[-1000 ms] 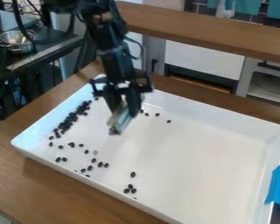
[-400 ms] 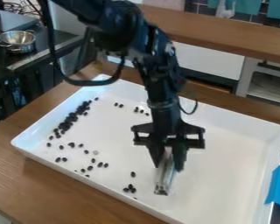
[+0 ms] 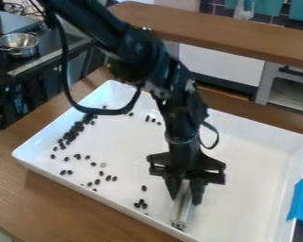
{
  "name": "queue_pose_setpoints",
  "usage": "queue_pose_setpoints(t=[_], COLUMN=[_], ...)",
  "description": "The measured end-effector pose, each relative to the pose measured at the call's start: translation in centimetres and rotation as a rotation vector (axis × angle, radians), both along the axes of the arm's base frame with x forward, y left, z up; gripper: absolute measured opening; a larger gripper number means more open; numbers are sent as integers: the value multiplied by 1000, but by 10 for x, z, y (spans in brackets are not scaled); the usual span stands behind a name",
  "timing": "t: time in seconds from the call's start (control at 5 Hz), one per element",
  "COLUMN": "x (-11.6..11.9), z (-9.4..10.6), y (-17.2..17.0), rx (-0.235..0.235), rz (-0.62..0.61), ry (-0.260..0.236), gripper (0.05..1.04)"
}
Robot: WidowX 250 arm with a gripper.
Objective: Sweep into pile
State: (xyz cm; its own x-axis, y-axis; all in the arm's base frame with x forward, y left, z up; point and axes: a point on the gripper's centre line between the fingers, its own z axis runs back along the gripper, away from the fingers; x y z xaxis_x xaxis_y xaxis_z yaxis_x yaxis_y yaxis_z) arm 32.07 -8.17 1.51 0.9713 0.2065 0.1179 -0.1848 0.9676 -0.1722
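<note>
Small, black, oval bean-like pieces (image 3: 72, 134) lie in a dense band along the view's left side of the shallow, white, rectangular tray (image 3: 249, 151), others scattered nearer. A narrow, pale, perhaps clear tool (image 3: 181, 217) slants down from the pincer (image 3: 185, 200), its lower end by the near wall.

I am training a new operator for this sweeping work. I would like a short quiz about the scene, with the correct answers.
1. True or false: all the dark beans are in one single pile.
2. What does the gripper hold? A) a metal bowl B) a pale tool C) nothing
3. Fill in: the blue piece is at the ____ side of the white tray, in the picture.

Key: 1 false; 2 B; 3 right
</note>
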Motion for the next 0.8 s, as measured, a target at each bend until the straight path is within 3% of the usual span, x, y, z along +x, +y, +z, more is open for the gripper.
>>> queue_pose_setpoints(t=[0.2, 0.8], x=[2, 1], z=[-2, -5], y=[9, 84], rx=[12, 68], rz=[4, -4], ry=[-30, -20], gripper=[382, 382])
